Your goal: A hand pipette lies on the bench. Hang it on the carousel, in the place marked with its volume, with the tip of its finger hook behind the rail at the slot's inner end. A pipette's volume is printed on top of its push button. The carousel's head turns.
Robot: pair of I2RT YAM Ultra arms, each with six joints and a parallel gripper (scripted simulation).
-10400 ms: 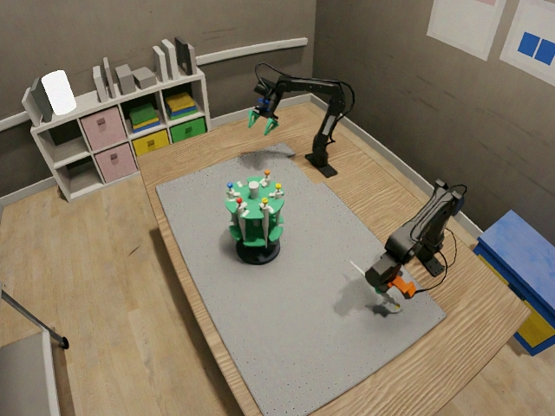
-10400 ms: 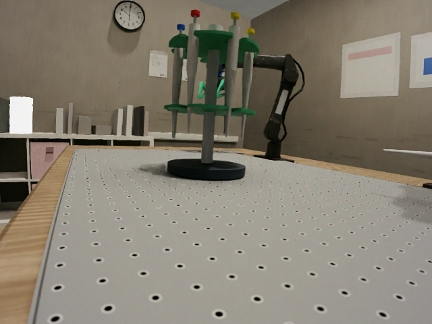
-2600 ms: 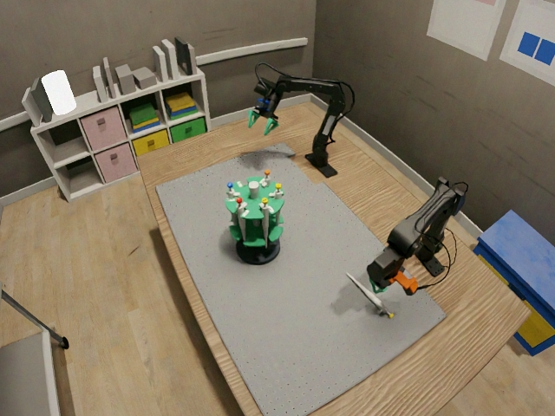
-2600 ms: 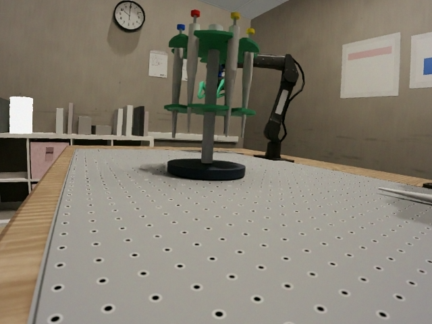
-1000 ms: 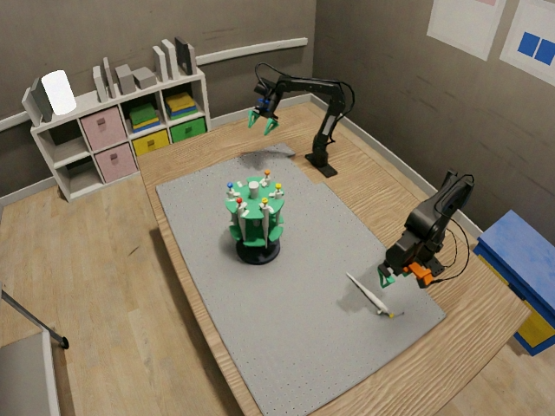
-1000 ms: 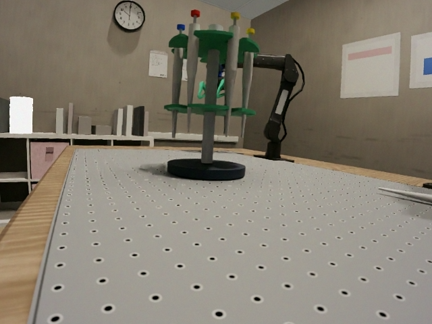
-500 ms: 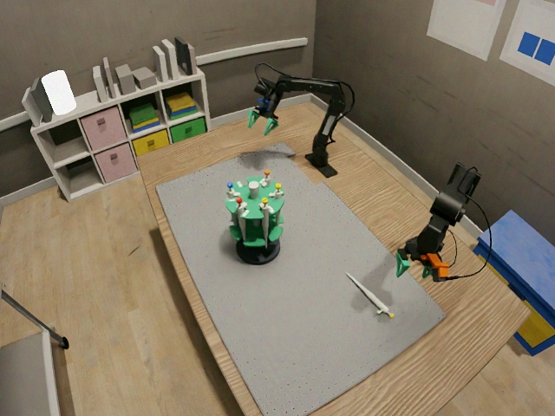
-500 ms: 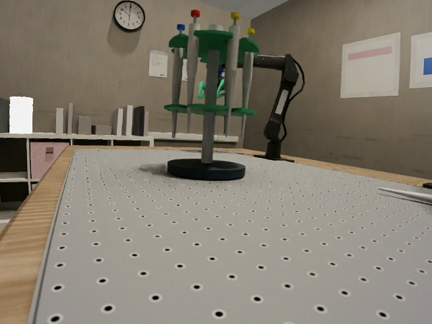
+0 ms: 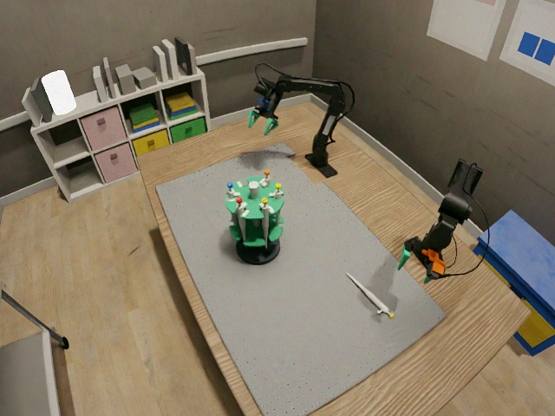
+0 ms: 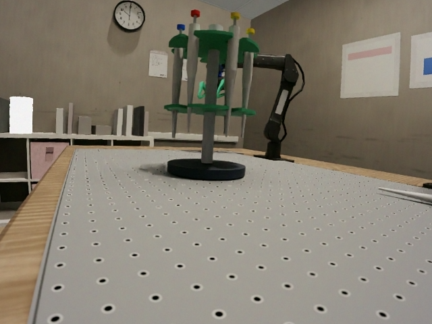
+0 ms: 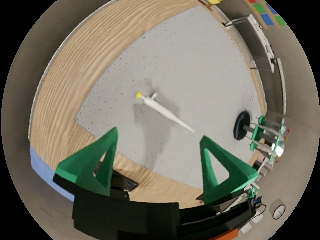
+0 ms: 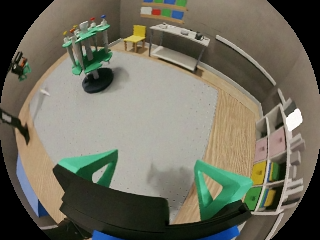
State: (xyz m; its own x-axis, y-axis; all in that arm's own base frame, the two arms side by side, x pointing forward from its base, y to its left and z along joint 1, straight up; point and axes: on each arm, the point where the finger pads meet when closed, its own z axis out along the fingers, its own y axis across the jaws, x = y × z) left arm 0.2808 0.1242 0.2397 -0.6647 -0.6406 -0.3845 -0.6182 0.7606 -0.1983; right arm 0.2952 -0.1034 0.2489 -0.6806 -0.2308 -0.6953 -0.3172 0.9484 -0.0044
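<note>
A white hand pipette (image 9: pixel 370 295) (image 10: pixel 408 194) (image 11: pixel 165 112) with a yellow push button lies on the grey perforated mat. No volume print is readable on its button. The carousel (image 9: pixel 258 256) (image 10: pixel 206 169) (image 12: pixel 98 81) stands upright on a round black base, with green upper and lower plates. Several pipettes with red, blue, orange and yellow buttons hang on it; its slot markings are not readable. My left gripper (image 9: pixel 413 275) (image 11: pixel 161 136) is open and empty, raised beside the lying pipette, off its button half. My right gripper (image 9: pixel 257 129) (image 12: pixel 157 160) is open and empty, high beyond the carousel.
The grey mat (image 9: pixel 286 340) (image 10: pixel 195 216) lies on the wooden table (image 9: pixel 381 205). The carousel stands between the right gripper and the lying pipette. A shelf unit (image 9: pixel 67 192) stands behind the table's far end, and a blue box (image 9: pixel 519 242) stands beyond its edge near the left arm.
</note>
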